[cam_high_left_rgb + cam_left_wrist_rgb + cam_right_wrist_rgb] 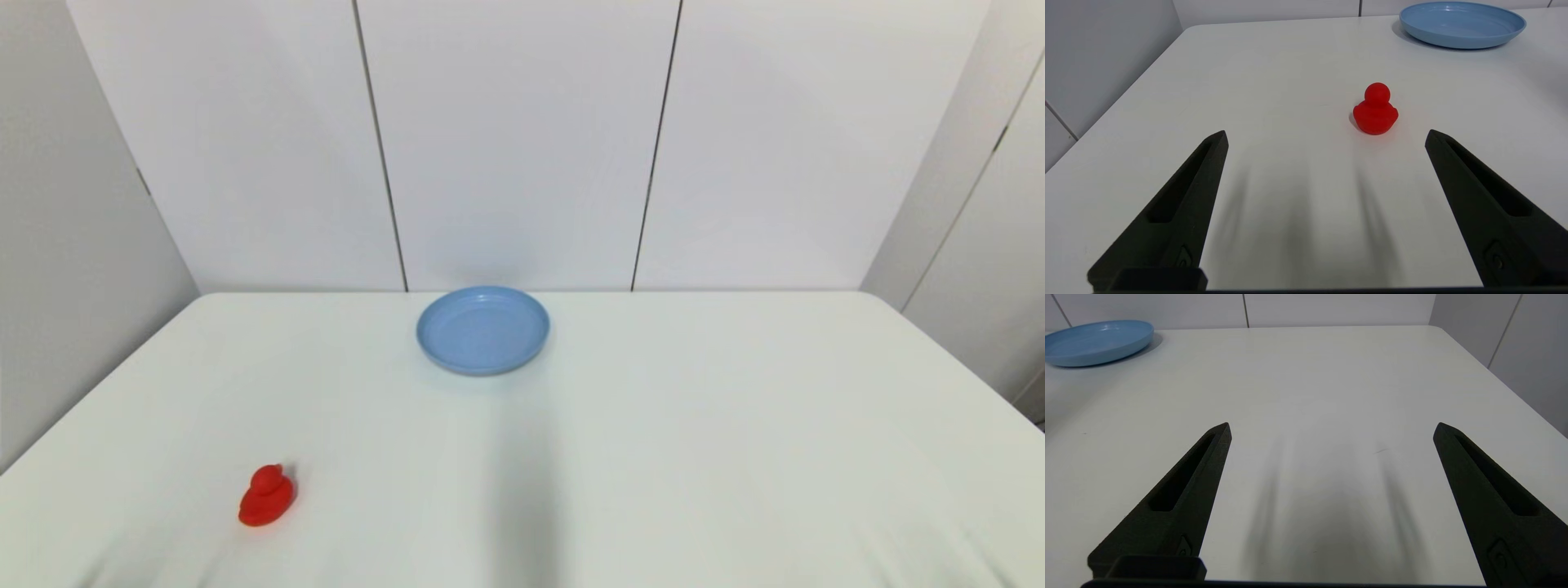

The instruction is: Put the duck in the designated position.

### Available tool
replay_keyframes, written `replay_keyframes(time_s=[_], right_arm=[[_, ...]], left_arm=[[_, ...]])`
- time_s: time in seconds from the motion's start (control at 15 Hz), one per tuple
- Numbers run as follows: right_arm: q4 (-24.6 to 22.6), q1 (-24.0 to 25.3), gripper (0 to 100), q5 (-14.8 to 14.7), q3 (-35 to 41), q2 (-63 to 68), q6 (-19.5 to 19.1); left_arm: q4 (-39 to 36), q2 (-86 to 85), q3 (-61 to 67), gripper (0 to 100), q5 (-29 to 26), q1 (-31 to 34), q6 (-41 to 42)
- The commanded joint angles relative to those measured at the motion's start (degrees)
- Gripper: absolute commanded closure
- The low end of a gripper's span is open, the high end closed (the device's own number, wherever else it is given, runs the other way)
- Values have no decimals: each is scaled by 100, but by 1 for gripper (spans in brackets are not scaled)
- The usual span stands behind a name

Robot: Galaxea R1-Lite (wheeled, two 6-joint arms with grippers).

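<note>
Sitting upright, well apart from the blue plate (482, 330), the glossy red duck (266, 496) faces it; left hand (1326, 136) and right hand (1331, 428) both released, grasping nothing.

R gripper (1331, 428) jaws wide apart above white table (1331, 367), blue plate (1098, 341) far off.

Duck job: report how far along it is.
Nothing is done yet. The duck sits upright on the white table, near its front left, well apart from the blue plate at the far middle. The left gripper is open, short of the duck and holding nothing; the right gripper is open over bare table. Grasping, carrying and placing all remain.
</note>
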Motion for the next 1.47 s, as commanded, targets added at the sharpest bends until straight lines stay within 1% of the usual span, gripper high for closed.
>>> replay_keyframes(time_s=[0.07,0.33,0.47,0.53,0.67,0.73,0.93,1.07,1.13,1.27,1.47], right_arm=[[-5,0,0,-2,53,0,0],[-5,0,0,-2,53,0,0],[-5,0,0,7,53,0,0],[-5,0,0,-2,53,0,0],[-5,0,0,-2,53,0,0],[-5,0,0,-2,53,0,0],[-5,0,0,-2,53,0,0],[-5,0,0,-2,53,0,0],[-5,0,0,-2,53,0,0],[-5,0,0,-2,53,0,0],[-5,0,0,-2,53,0,0]], left_arm=[[9,7,0,0,103,1,-27],[193,491,-308,0,76,1,17],[589,869,-800,0,59,1,26],[887,1334,-1301,0,59,1,26],[1090,2073,-1969,0,59,1,78],[1221,2539,-2399,0,50,1,254],[2162,3628,-3902,0,15,-7,404],[3006,4103,-4878,0,-170,1,474],[3797,4578,-5616,0,-407,1,571],[4640,5263,-6337,0,-829,1,905],[5001,6028,-6521,0,-1101,-16,1353]])
